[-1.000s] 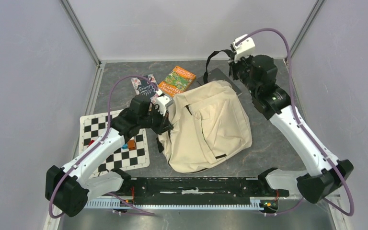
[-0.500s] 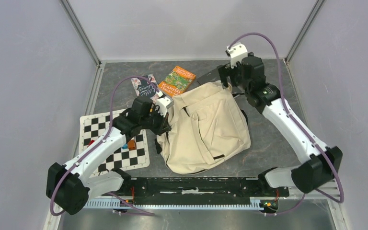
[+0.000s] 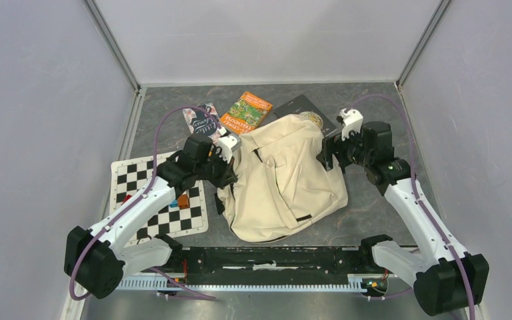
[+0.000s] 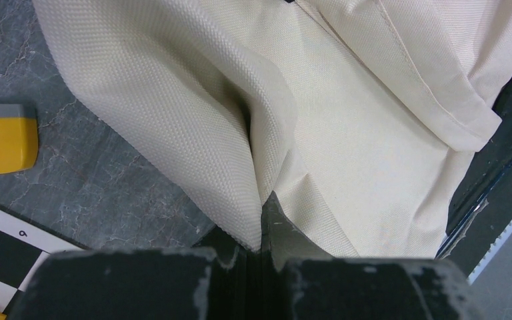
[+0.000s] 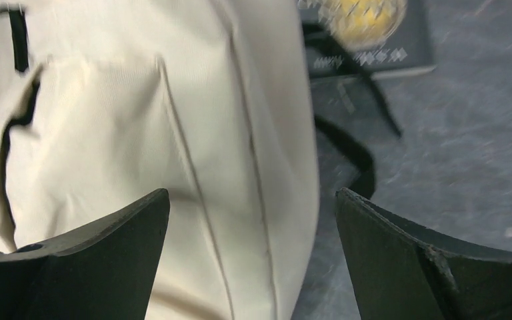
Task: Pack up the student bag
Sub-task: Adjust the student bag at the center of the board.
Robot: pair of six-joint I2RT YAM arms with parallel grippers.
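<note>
The student bag (image 3: 287, 177), a big cream backpack with black zippers, lies in the middle of the table. My left gripper (image 3: 230, 170) is at its left edge, shut on a fold of its cream fabric (image 4: 240, 167); the left wrist view shows the fold pinched between the gripper's (image 4: 263, 223) closed jaws. My right gripper (image 3: 325, 155) hangs open at the bag's upper right side. In the right wrist view, the bag's side panel (image 5: 227, 133) sits below the gripper's (image 5: 251, 195) spread jaws, not touched by them. A black strap (image 5: 357, 153) lies loose beside the bag.
Behind the bag lie an orange book (image 3: 247, 112), a floral booklet (image 3: 200, 119) and a black book (image 3: 301, 107) with a gold emblem (image 5: 363, 20). A checkered mat (image 3: 133, 177) with small coloured pieces lies left. A yellow piece (image 4: 0, 137) lies near the mat.
The right gripper let go of the black strap it held up at the back, opened, and swung down and forward to the bag's right side. The left arm stayed put.
</note>
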